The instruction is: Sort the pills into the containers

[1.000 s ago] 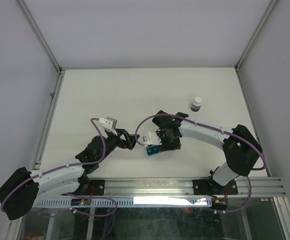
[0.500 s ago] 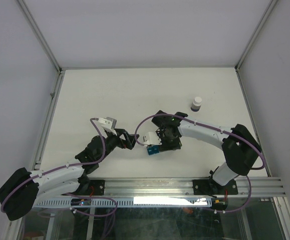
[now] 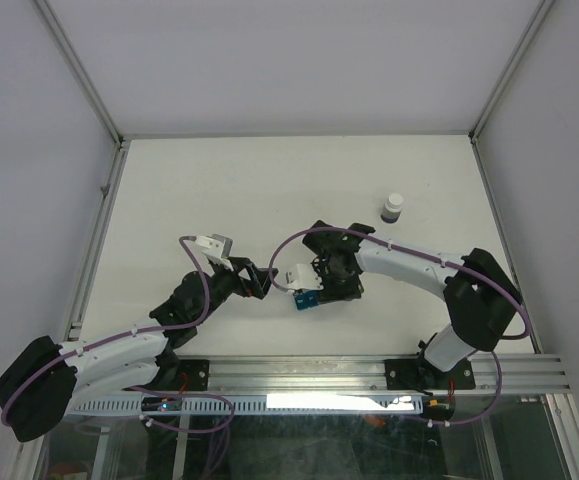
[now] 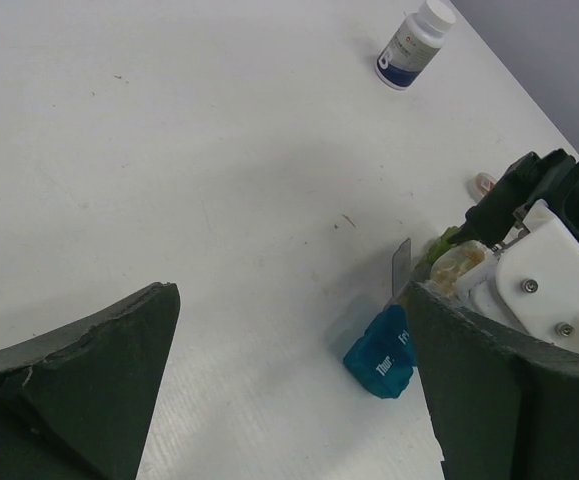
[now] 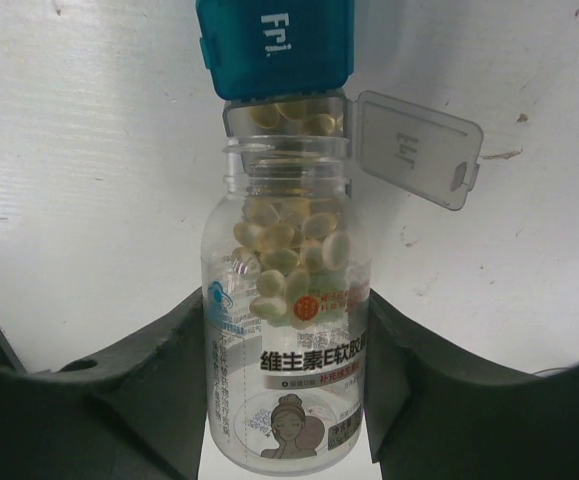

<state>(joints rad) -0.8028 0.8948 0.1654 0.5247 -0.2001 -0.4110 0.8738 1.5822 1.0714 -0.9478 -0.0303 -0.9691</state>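
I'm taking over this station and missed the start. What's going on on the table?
The right gripper holds an uncapped pill bottle tipped toward the containers, its mouth at an open compartment beside the teal one marked Fri. Some pills lie in that compartment, and its lid is flipped open. The left gripper hangs open and empty nearby. A capped bottle stands farther back.

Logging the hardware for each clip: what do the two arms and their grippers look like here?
Both the left arm and right arm have white tube-like links between bulky black joints, with a purple cable looped along each. A small white box sits near each wrist. The left gripper and right gripper have broad, matte black, wedge-shaped fingers. No markings are readable.
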